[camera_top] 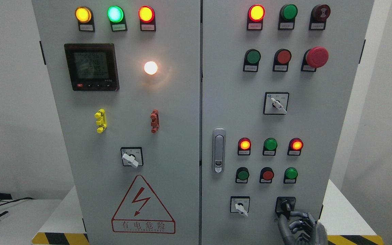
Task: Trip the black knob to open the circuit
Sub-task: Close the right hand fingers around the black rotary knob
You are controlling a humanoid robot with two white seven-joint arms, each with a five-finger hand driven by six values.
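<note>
Grey cabinet [168, 102] is facing me; my right hand [301, 228] is reaching up, fingers [296, 214] pinching the black knob [286, 206].

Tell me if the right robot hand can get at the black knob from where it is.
Probably yes. The right robot hand is already just below the black knob, fingers at its lower edge, with nothing between them.

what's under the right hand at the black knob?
The right hand has fingertips at the black knob. The knob's lower edge and the panel below are covered; grip contact unclear.
</note>
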